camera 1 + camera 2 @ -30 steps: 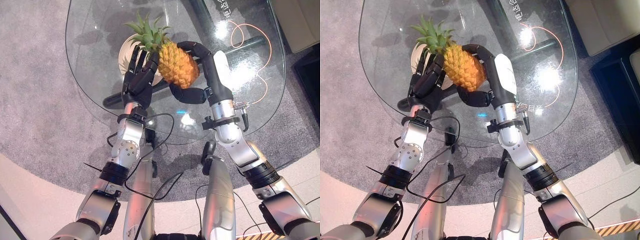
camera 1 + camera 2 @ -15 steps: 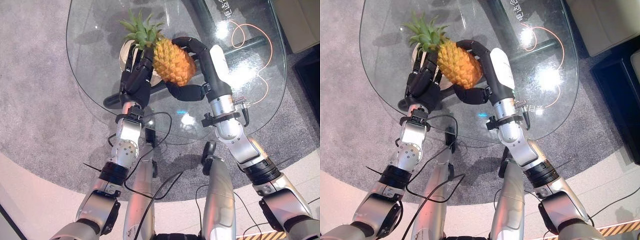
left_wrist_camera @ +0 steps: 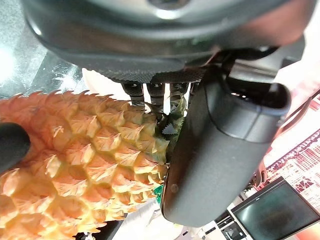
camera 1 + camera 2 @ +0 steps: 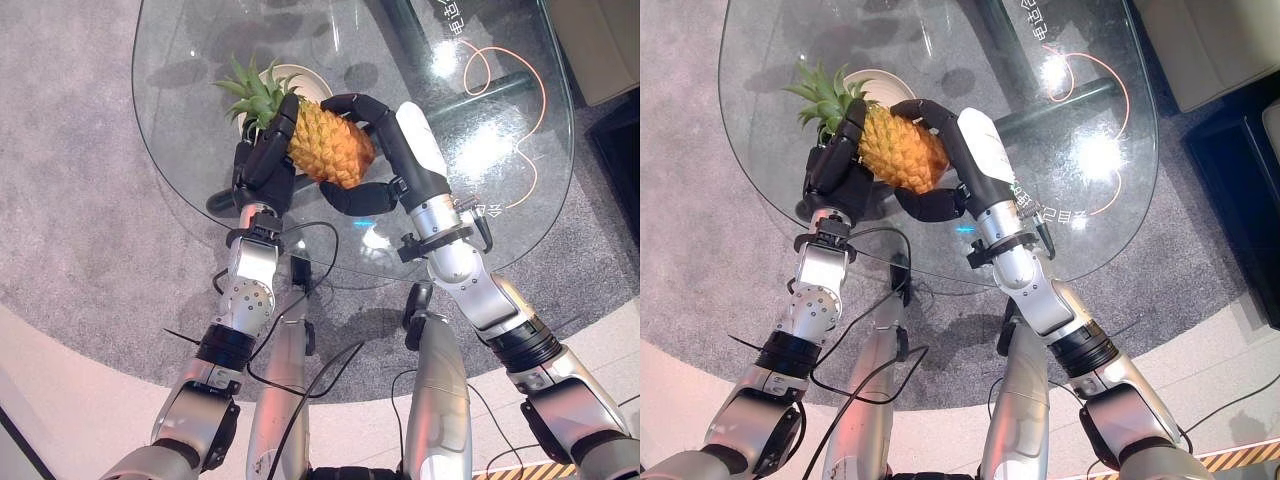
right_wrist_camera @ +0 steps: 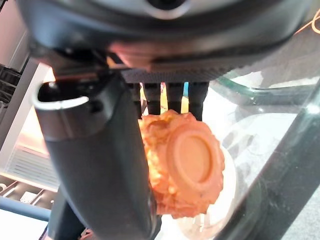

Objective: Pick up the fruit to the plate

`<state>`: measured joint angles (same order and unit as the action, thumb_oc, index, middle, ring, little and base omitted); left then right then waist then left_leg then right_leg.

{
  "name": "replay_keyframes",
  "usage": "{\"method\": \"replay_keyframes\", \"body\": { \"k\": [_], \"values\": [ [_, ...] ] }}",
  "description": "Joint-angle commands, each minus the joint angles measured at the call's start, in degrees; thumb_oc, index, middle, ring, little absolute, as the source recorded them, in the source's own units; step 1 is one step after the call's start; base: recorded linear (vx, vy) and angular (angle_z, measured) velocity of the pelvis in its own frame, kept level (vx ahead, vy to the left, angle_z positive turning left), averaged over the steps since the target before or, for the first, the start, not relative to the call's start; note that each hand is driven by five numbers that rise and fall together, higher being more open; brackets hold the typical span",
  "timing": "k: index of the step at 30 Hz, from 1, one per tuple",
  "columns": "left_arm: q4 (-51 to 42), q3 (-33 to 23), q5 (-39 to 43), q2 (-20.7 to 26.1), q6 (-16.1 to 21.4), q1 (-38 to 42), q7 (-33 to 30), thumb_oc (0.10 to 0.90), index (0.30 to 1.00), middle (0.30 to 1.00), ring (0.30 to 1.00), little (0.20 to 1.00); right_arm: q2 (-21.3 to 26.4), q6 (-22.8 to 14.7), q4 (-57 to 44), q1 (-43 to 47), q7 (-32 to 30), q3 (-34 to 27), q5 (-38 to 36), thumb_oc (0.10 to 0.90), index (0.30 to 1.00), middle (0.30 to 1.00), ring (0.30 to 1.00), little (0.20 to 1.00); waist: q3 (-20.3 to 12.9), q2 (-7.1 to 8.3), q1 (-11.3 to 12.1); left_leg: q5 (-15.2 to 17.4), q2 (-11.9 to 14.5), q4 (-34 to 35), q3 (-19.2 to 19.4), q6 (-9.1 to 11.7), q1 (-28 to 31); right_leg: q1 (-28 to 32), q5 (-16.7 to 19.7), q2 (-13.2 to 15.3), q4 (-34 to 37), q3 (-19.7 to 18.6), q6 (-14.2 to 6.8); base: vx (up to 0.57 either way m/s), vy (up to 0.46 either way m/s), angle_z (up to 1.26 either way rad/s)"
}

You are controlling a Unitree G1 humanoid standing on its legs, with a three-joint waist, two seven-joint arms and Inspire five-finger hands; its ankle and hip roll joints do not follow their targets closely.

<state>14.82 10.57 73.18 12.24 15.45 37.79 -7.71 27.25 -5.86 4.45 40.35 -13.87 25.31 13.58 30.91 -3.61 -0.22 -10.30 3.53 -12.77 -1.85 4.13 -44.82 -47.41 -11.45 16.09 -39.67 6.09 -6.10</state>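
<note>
A round glass worktop (image 4: 200, 150) stands on grey carpet (image 4: 70, 200), with an orange cable (image 4: 520, 70) looped on its far right part. The right hand holds a pineapple (image 4: 325, 145) lifted above the glass. The left hand (image 4: 262, 165) is still open, its fingers and thumb on either side of the fruit's leafy end, the green crown (image 4: 250, 92) sticking out past them. The right hand (image 4: 375, 150) wraps its fingers over the fruit's far side and its thumb under the base. A white plate (image 4: 295, 80) lies on the glass just beyond the crown, partly hidden by the leaves.
</note>
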Motion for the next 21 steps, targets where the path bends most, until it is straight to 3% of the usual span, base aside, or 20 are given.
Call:
{"method": "replay_keyframes", "body": {
  "k": [1, 6, 7, 8, 21],
  "values": [
    [-8.8, 0.0, -1.4, 1.4, 4.3, 6.5, 4.9, 0.8, 0.9, 0.9, 0.9, 0.9, -0.9, -9.2, -12.6, 8.6, 0.7, 1.2, 1.6, 0.1, 0.3, 0.3, 0.3, 0.2, -1.1, 1.13, 0.5, 10.6, 0.7, -10.1, 2.7, -0.7, 2.4, 4.3, 12.7, -0.2, 16.0, -1.2, -1.3, 0.0, 0.0, 0.0],
    [-9.5, -0.1, -2.3, 1.4, 8.1, 6.6, 5.2, 0.8, 0.9, 0.9, 0.9, 0.9, -0.8, -8.9, -12.5, 8.5, 0.8, 1.5, 1.6, 0.1, 0.3, 0.3, 0.3, 0.2, -1.1, 1.15, 0.5, 10.7, 0.6, -10.3, 2.5, -0.7, 2.3, 4.3, 12.6, -0.2, 15.9, -1.3, -1.3, 0.0, 0.0, 0.0],
    [-9.7, -0.2, -2.6, 1.3, 8.6, 6.6, 5.2, 0.158, 0.349, 0.349, 0.349, 0.258, -0.9, -9.0, -12.4, 8.4, 0.9, 1.4, 1.7, 0.1, 0.3, 0.3, 0.3, 0.2, -1.1, 1.17, 0.6, 10.7, 0.6, -10.4, 2.5, -0.7, 2.3, 4.3, 12.6, -0.2, 15.9, -1.3, -1.3, 0.0, 0.0, 0.0],
    [-9.8, -0.4, -3.2, 1.2, 9.8, 6.6, 5.6, 0.1, 0.3, 0.3, 0.3, 0.2, -0.9, -9.2, -12.3, 8.3, 0.8, 1.3, 1.8, 0.1, 0.3, 0.3, 0.3, 0.2, -1.1, 1.18, 0.6, 10.7, 0.6, -10.4, 2.4, -0.7, 2.2, 4.2, 12.6, -0.2, 15.9, -1.3, -1.3, 0.0, 0.0, 0.0],
    [-10.4, -1.8, -11.4, 0.6, 18.5, 7.4, 2.7, 0.1, 0.3, 0.3, 0.3, 0.2, -1.5, -9.4, -11.8, 8.0, 0.8, 0.8, 1.8, 0.1, 0.3, 0.3, 0.3, 0.2, -1.1, 1.61, 0.5, 10.8, 0.5, -10.6, 2.2, -0.6, 1.8, 3.7, 12.4, -0.7, 15.3, -1.6, -1.1, 0.0, 0.0, 0.0]
  ]
}}
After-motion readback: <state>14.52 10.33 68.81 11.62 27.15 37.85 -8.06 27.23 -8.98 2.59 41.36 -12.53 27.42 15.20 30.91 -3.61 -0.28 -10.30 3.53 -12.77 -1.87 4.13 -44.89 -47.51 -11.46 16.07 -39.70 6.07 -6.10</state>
